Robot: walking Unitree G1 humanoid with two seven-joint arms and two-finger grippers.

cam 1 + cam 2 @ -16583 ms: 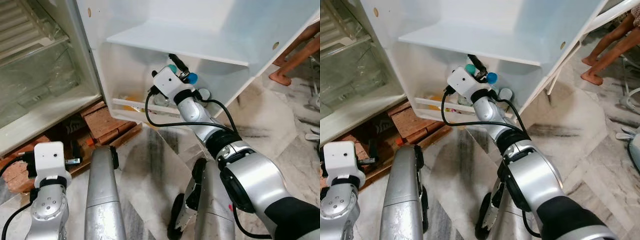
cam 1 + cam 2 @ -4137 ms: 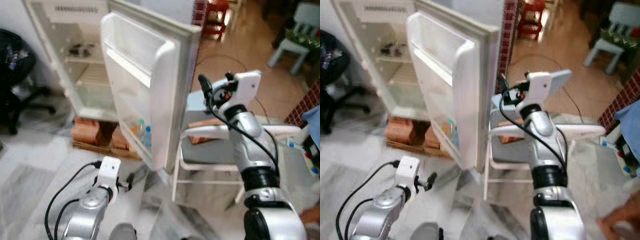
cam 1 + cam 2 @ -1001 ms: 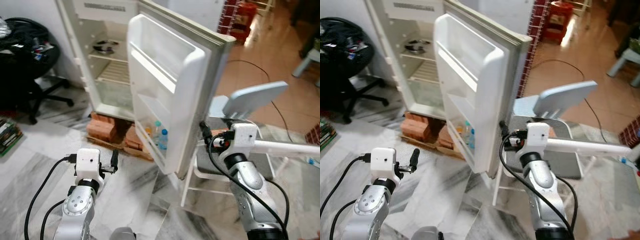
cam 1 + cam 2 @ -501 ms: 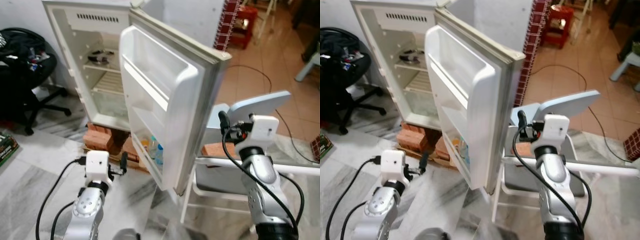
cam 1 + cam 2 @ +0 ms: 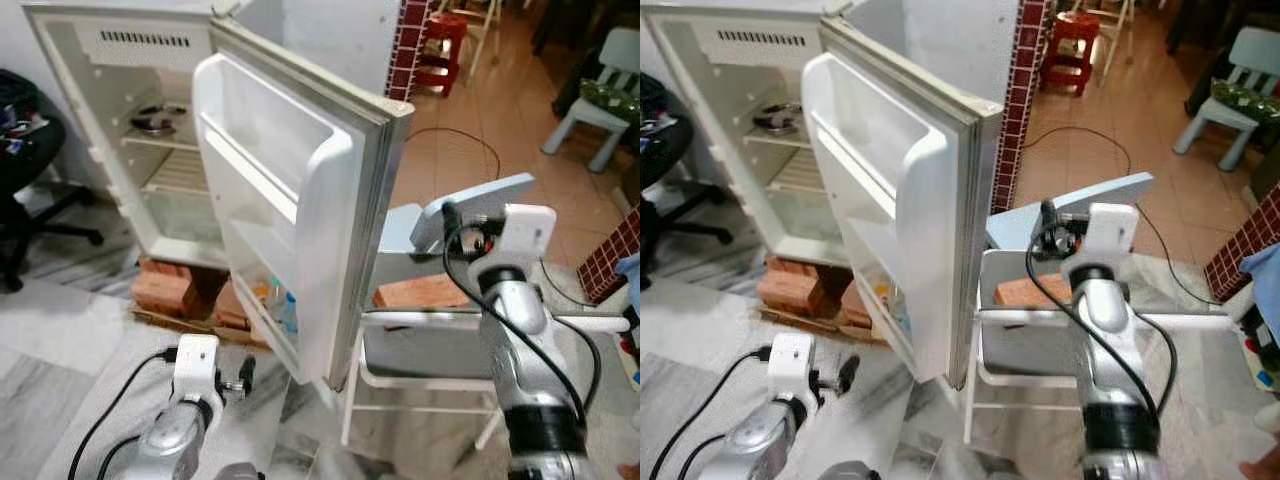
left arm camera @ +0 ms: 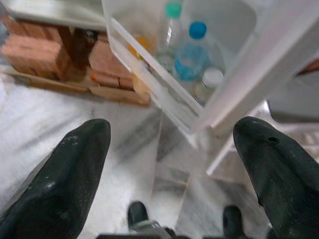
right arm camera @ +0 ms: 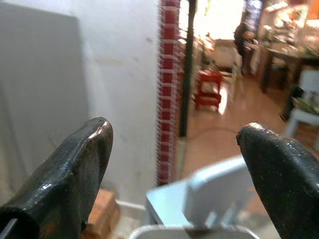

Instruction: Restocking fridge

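The white fridge door (image 5: 290, 200) stands wide open. Its lowest shelf holds a teal-capped bottle (image 6: 170, 27), a blue-capped bottle (image 6: 192, 57), a white-capped bottle (image 6: 208, 82) and something orange (image 6: 135, 50). My left gripper (image 6: 174, 164) hangs low over the marble floor in front of that shelf, open and empty. My right gripper (image 7: 174, 169) is raised behind the door's outer edge, above a white chair (image 5: 430, 345), and is open with nothing in it.
A brick (image 5: 425, 293) lies on the white chair's seat. The fridge (image 5: 60, 60) rests on bricks (image 5: 165, 290), with a pan (image 5: 155, 118) on an upper shelf. A black office chair (image 5: 15, 160) stands at left, a red stool (image 5: 440, 40) and a pale child's chair (image 5: 600, 100) farther back.
The head view has swung, shifting the fridge left in the picture. My right gripper has risen from the door's lowest shelf to the chair back's height. Both grippers stay open.
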